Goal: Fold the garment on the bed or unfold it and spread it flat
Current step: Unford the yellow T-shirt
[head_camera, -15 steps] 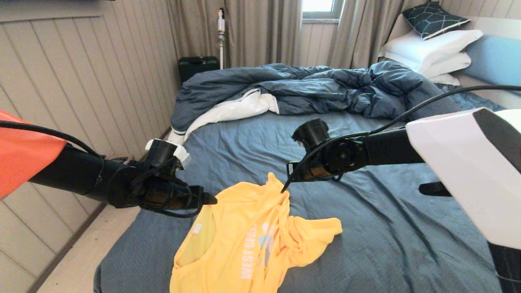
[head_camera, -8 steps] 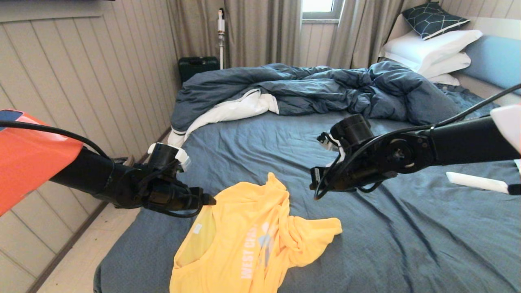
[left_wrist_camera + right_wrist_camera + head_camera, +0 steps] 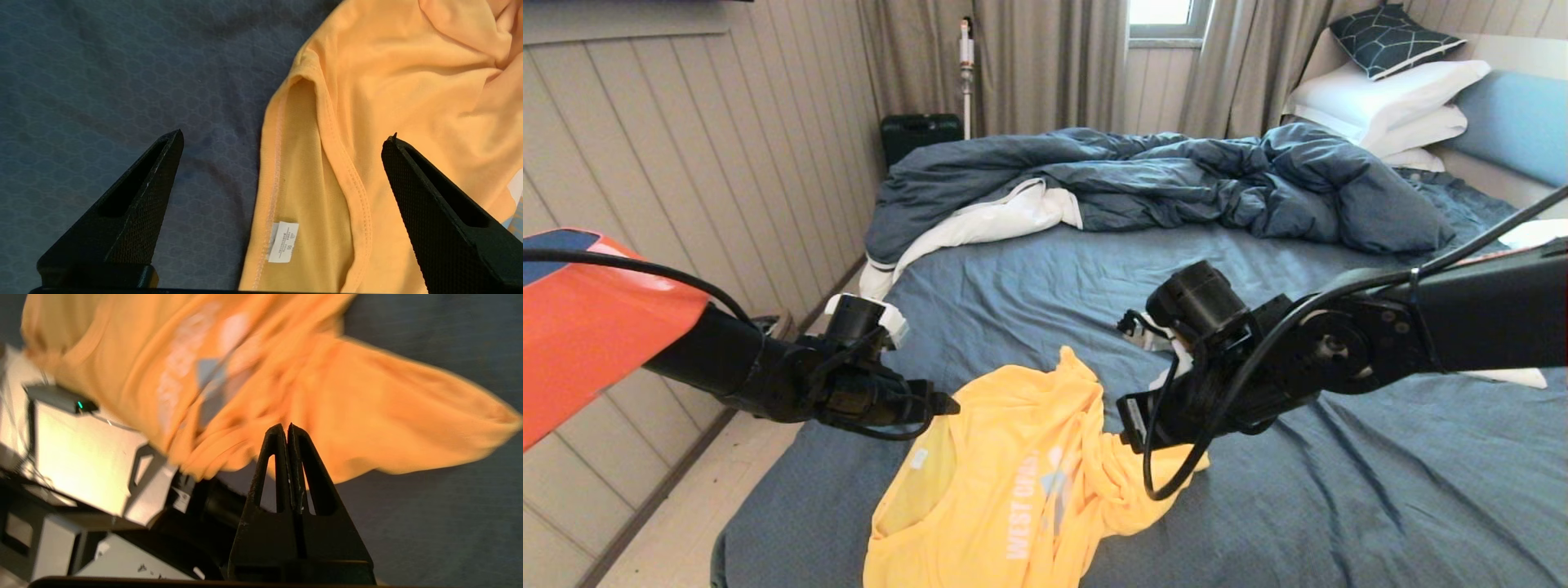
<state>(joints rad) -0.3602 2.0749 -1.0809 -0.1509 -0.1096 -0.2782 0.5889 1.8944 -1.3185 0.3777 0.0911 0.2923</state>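
Wooden wall panels and grey curtains surround the bed point(image 3: 1339, 490), whose slate-blue sheet is bare at the near half, while the rumpled dark-blue duvet point(image 3: 1160, 175) lies along the far edge and the white pillows point(image 3: 1388, 102) are stacked at the far right corner. The garment point(image 3: 1013, 474), a yellow T-shirt, lies crumpled near the front left corner of the bed, with its lettering upward and one part hanging over the front edge.

The left gripper point(image 3: 282, 163) hovers above the left side of the shirt with its fingers spread wide, and the hem with the small white label point(image 3: 283, 241) lies between them in the left wrist view; it holds nothing. The right gripper point(image 3: 288, 430) is low over the bunched right part of the shirt, its fingers pressed together and empty. In the right wrist view the cloth shows behind its tips, but I cannot tell whether they touch it.

I judge that the task is at an early stage, because the shirt is not flat and not folded. The risk from here is that the right gripper, being shut, only pushes the fabric and makes more wrinkles instead of catching a single layer. Also the left gripper may take two layers at the hem, so the shirt would not open when lifted. A strong pull could drag the shirt over the front edge.
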